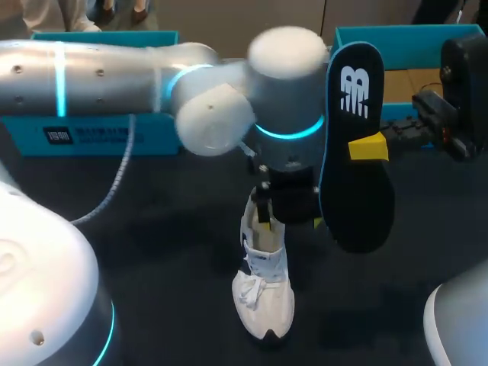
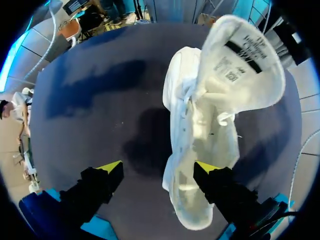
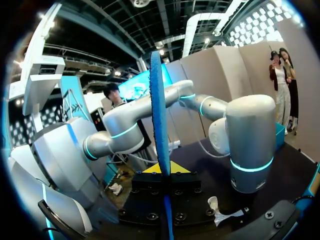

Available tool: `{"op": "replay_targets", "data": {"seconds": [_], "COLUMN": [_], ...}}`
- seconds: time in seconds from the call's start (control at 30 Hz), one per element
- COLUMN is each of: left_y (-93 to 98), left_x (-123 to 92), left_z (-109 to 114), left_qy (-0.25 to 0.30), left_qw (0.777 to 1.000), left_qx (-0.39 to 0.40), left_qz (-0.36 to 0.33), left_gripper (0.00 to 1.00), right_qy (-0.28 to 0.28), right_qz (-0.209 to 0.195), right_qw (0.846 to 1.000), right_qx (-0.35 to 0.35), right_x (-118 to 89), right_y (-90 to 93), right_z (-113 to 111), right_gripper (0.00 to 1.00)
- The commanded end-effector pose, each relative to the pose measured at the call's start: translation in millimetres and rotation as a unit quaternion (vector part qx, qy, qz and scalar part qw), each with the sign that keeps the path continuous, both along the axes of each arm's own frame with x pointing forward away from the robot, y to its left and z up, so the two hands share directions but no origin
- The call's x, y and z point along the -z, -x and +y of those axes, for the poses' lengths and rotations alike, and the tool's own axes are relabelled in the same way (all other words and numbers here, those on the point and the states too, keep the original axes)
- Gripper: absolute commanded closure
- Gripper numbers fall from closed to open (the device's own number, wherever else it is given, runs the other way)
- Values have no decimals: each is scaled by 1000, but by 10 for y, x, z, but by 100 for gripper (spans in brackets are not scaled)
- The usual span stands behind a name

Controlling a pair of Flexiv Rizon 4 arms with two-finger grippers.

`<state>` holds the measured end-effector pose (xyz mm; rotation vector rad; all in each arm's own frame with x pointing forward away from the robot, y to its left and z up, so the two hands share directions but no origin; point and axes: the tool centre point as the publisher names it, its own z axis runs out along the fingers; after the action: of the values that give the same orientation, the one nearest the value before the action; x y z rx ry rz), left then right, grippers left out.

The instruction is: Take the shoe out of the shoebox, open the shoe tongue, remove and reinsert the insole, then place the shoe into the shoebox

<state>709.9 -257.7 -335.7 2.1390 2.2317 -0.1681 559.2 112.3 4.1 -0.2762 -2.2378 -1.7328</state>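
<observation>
- Two grippers in use: right gripper (image 1: 368, 146) pinches the insole (image 1: 354, 145) upright above the table (image 1: 152, 252).
- Left gripper (image 2: 159, 167) is spread, one finger beside the white shoe (image 2: 200, 150), which lies on the table with its tongue (image 2: 245, 65) lifted.
- Likely reinsertion: feed the insole toe-first while the left gripper steadies the shoe.
- Dark table, arms crowded, shoebox (image 1: 404, 32) behind.

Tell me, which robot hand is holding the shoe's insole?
The right gripper, shut on the black insole. The left gripper is open at the white shoe.
</observation>
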Motion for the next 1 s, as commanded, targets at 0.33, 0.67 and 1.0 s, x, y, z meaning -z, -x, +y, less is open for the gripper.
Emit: {"op": "replay_targets", "data": {"seconds": [0.33, 0.67, 1.0], "left_y": [-215, -306, -371], "left_x": [-1016, -1458, -1729], "left_z": [726, 705, 698], "left_qy": [300, 435, 492], "left_qw": [953, 898, 870], "left_qx": [-50, -56, -37], "left_qz": [-6, 9, 23], "left_gripper": [0, 0, 0], "right_qy": [0, 0, 0], "right_qz": [0, 0, 0], "right_qw": [1000, 1000, 1000], "right_qx": [-1, -1, -1], "right_x": [9, 9, 9], "right_y": [-16, -16, -16], "right_z": [16, 16, 16], "right_gripper": [100, 100, 100]}}
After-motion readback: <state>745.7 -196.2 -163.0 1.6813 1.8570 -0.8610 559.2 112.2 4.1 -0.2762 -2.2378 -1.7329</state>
